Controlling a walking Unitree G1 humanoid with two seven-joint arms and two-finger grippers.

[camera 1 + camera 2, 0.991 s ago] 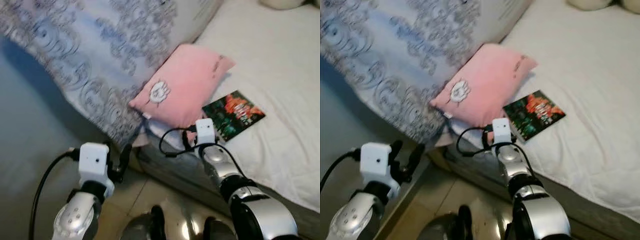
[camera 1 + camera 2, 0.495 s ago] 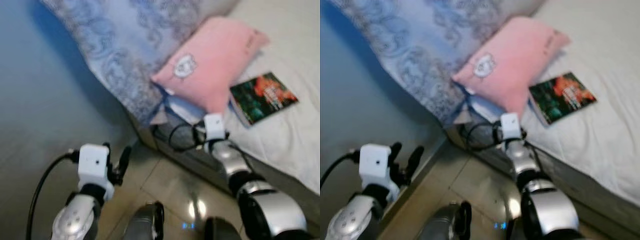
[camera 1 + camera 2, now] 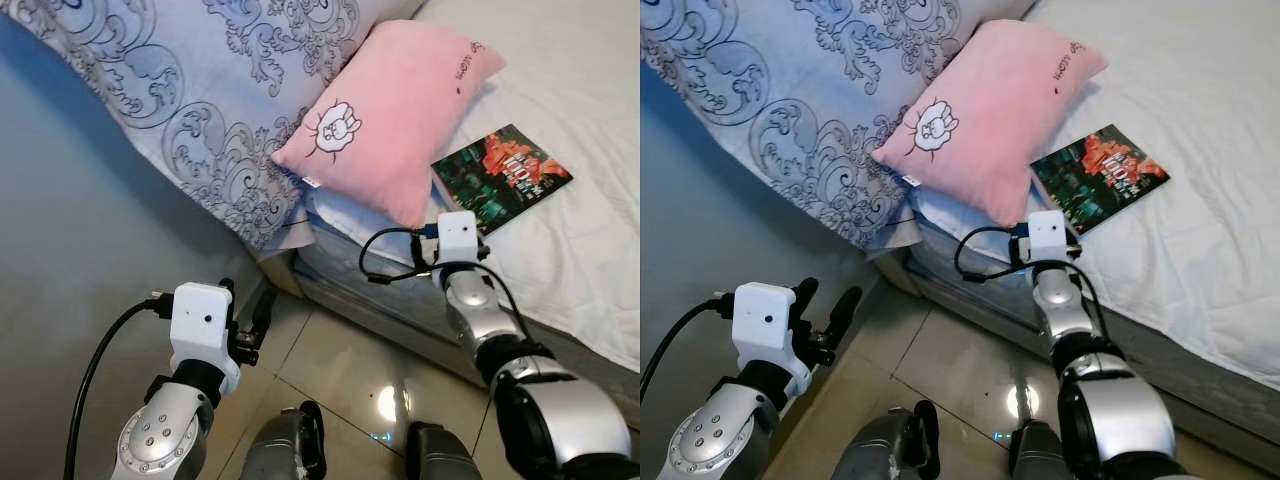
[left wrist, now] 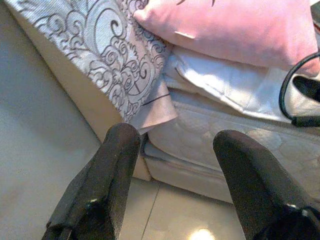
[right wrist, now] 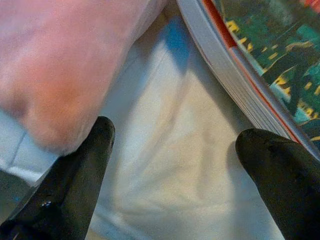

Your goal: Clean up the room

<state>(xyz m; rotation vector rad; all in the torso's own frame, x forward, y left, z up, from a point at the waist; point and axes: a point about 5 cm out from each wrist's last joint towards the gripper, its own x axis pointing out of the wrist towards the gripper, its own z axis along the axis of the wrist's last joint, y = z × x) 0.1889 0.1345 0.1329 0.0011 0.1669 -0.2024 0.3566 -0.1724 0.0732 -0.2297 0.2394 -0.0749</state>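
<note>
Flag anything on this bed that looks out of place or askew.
A glossy paperback book with a dark green and red cover lies loose and skewed on the white bedsheet, beside the pink cushion with a cartoon print. The right end effector is open just before it.

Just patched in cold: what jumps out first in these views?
A pink pillow lies on the white bed, leaning on a grey patterned pillow, with a colourful book beside it. The right gripper is open over the sheet between pillow and book; the left gripper hangs open over the floor.
</note>
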